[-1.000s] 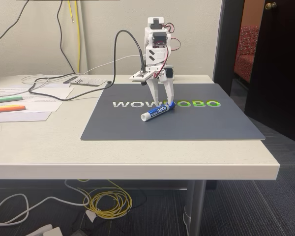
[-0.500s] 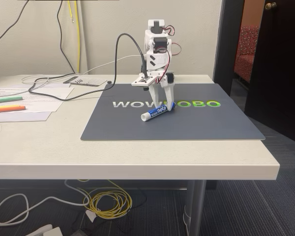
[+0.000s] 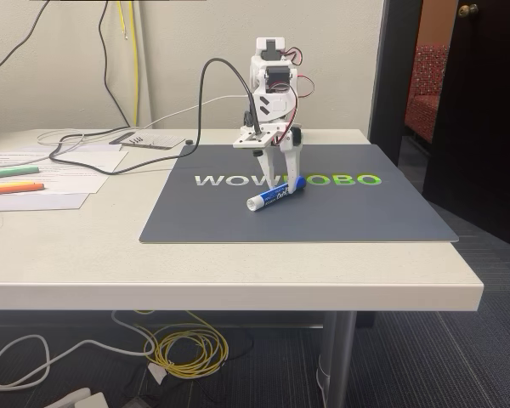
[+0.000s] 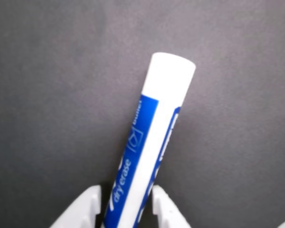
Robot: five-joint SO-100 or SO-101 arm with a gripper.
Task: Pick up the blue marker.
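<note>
Smooth plastic is what we are dealing with: the blue marker (image 3: 274, 195) is a short, thick, rigid barrel, light enough for the arm, round and glossy, so we are judging it likely to roll or to swing between the pads if taken near one end. Mid-barrel, across the label, looks the safest place to take it. In the fixed view it is lying on the dark mat (image 3: 195, 223) on the pale surface (image 3: 110, 255), slanting from its white end at about 8 o'clock up to the blue cap at about 2 o'clock, right under the gripper (image 3: 278, 183).

In the wrist view the marker (image 4: 152, 142) is running from 6 o'clock up toward 1 o'clock, and the two white fingertips (image 4: 83, 209) are flanking the labelled part, just beside it on either side. We are reading the gripper (image 4: 126, 209) as closing around the barrel toward the cap end, but we cannot tell whether the pads are pressing it yet.

Against the fixed view half a second ago, the marker's white end is sitting slightly further right and a touch lower, so we are judging that the marker is being nudged. The arm's wrist is also looking a little more level.
</note>
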